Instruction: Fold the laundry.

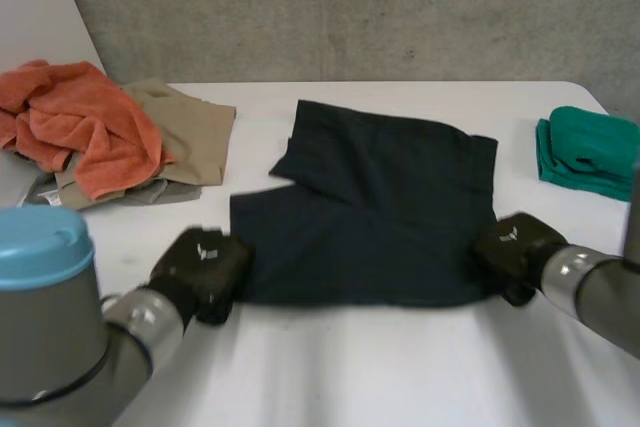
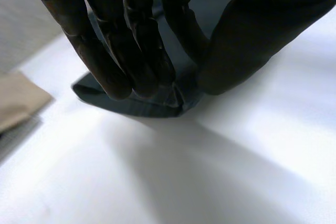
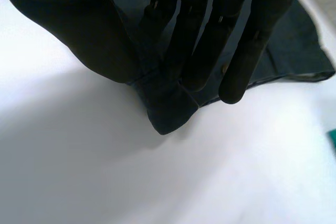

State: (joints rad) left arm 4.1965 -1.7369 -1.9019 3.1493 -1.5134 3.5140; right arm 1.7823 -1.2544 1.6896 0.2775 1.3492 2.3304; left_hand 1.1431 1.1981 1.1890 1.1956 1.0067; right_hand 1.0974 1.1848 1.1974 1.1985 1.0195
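White table [image 1: 350, 367], grey concrete wall [image 1: 350, 7] behind. Left hand [image 1: 205, 265]: fingers and thumb pinch near-left corner of dark navy garment [image 1: 380, 217]. Right hand [image 1: 512, 247]: same pinch on near-right corner. Garment lies mid-table, flap lying over its far-left part. Tan cloth [image 1: 195, 127] under orange towel [image 1: 75, 122], heaped toward far-left corner, near garment but apart. Green folded cloth [image 1: 585, 147] at right edge, clear of right hand.
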